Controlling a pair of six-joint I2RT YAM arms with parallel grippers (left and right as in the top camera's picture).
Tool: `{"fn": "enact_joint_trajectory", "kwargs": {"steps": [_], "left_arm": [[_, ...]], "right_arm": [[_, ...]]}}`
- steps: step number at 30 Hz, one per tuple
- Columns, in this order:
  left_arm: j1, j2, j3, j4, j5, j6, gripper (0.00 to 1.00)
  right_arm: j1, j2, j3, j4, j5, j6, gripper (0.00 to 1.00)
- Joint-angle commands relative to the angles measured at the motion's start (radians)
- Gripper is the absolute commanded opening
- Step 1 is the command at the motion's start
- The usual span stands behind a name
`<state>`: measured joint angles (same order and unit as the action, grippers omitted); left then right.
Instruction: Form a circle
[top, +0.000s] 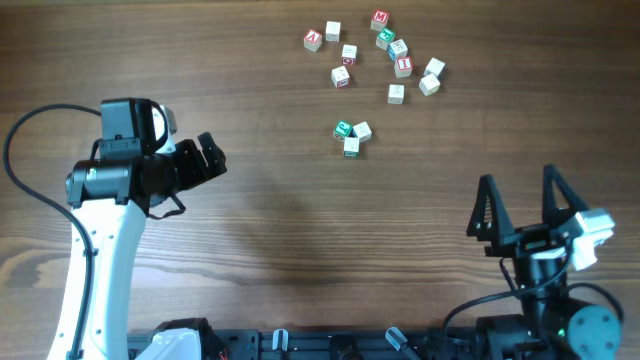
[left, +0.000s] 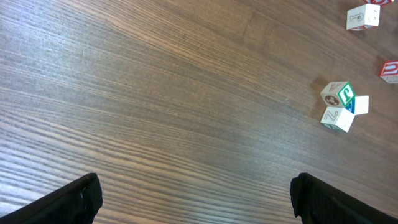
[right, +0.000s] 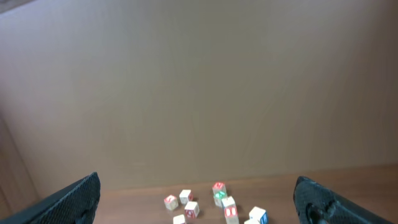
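Wood-grain brown table (top: 300, 230), recorded from overhead and from both wrist cameras.

Item 1: the circle (top: 352, 136). Three tiny pale wooden letter cubes in a tight cluster, not a closed ring. Position: just toward 12 o'clock of the table's middle in the overhead view. Two cubes show green faces, one at 10 o'clock of the cluster and one at 6 o'clock. The third, at 2 o'clock, is plain pale. The cubes sit touching or just beside one another. In the left wrist view the circle (left: 341, 106) lies at 3 o'clock, near the frame edge, with a green face bearing a white letter turned up.

Item 2: loose scatter (top: 398, 48). Similar cubes lettered red, green and blue, spread from 11 to 1 o'clock of the circle and apart from it. Several lettered cubes (right: 229, 202) line the 6 o'clock edge of the right wrist view; which set they belong to cannot be told.

Item 3: left gripper (top: 213, 160). At 9 o'clock of the circle, well apart, fingers pointing toward 3 o'clock. Jaws spread wide, released, bare tabletop between them in the wrist view (left: 196, 186).

Item 4: right gripper (top: 518, 195). At 4 o'clock of the circle, well apart, fingers pointing toward 12 o'clock. Jaws spread wide, released, gripping no cube (right: 198, 186).
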<state>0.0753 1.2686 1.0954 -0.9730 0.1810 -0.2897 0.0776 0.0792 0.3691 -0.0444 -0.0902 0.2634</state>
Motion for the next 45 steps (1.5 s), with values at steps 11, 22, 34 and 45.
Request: {"fn": "enact_joint_trajectory", "kwargs": {"steps": [11,22,34,45], "left_arm": [[0.005,-0.012,-0.005,0.003,0.001,0.021,1.0],[0.005,-0.012,-0.005,0.003,0.001,0.021,1.0],[0.005,-0.012,-0.005,0.003,0.001,0.021,1.0],[0.005,-0.012,-0.005,0.003,0.002,0.021,1.0]], "right_arm": [[-0.027,-0.076,-0.29,0.184,0.031,-0.001,1.0],[-0.033,-0.076,-0.364,0.044,0.049,-0.003,1.0],[-0.031,-0.076,-0.364,0.045,0.03,0.002,1.0],[-0.031,-0.076,-0.364,0.045,0.03,0.002,1.0]]}}
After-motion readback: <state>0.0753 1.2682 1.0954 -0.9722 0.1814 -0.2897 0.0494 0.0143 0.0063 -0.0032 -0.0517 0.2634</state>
